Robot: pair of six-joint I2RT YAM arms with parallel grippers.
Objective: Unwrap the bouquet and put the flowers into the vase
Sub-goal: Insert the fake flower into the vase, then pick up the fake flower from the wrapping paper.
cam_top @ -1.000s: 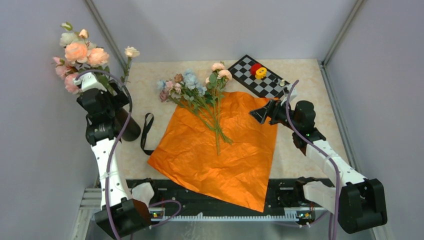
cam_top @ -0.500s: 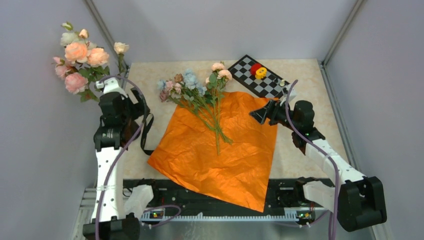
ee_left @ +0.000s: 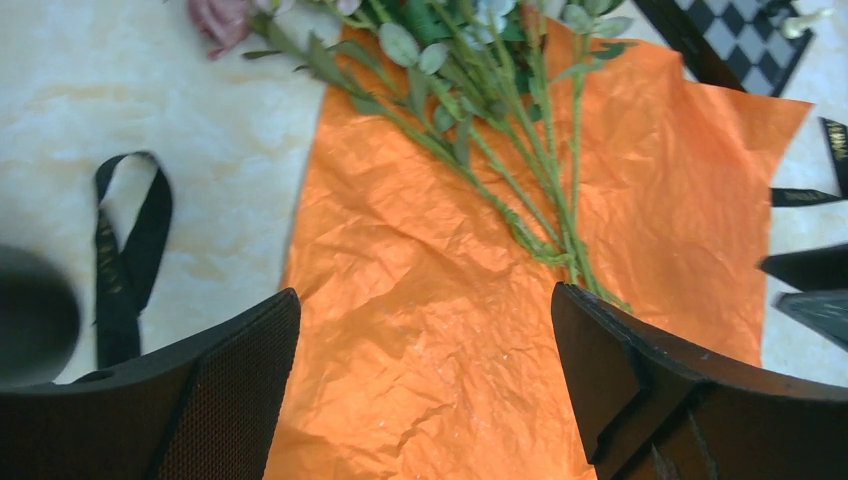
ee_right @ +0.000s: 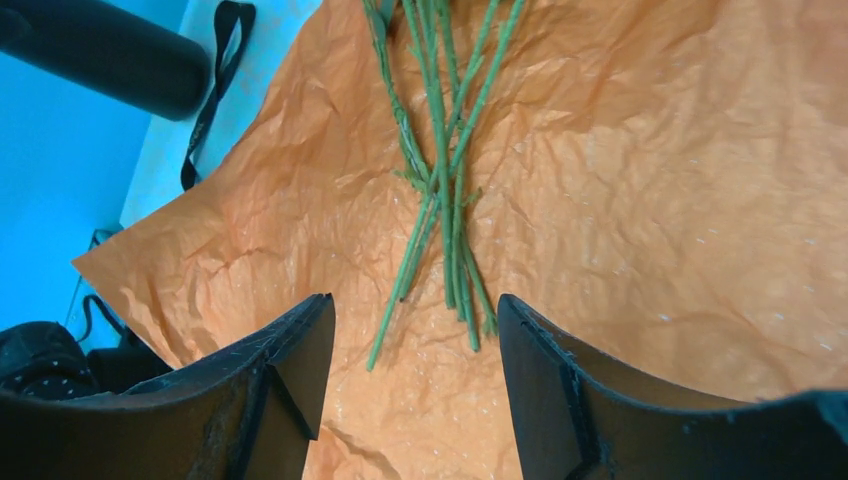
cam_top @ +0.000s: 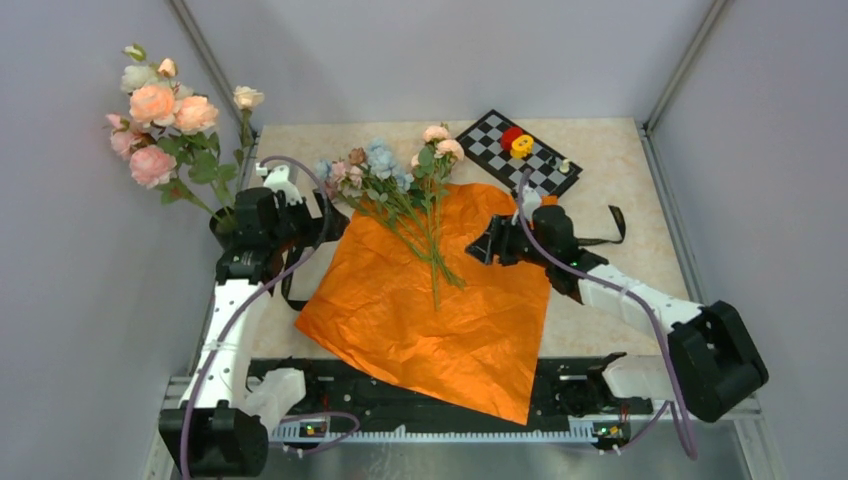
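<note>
The bouquet lies unwrapped: its orange paper (cam_top: 440,300) is spread flat on the table, and the flowers (cam_top: 385,170) rest across its top, green stems (ee_right: 440,200) pointing to the paper's middle. The black vase (ee_right: 110,55) stands at the left, mostly hidden behind my left arm in the top view. Over the paper's left edge my left gripper (ee_left: 425,335) hangs open and empty. My right gripper (ee_right: 415,325) is open just short of the stem ends, nothing between its fingers.
Large pink and white roses (cam_top: 160,110) rise from the vase at the left wall. One black ribbon (ee_left: 125,260) lies left of the paper, another ribbon (cam_top: 610,225) to the right. A checkered board (cam_top: 520,150) with small red and yellow pieces sits at the back.
My left arm swung right from the vase to the paper's left edge. The right arm moved left over the paper toward the stem ends, and its jaws narrowed somewhat.
</note>
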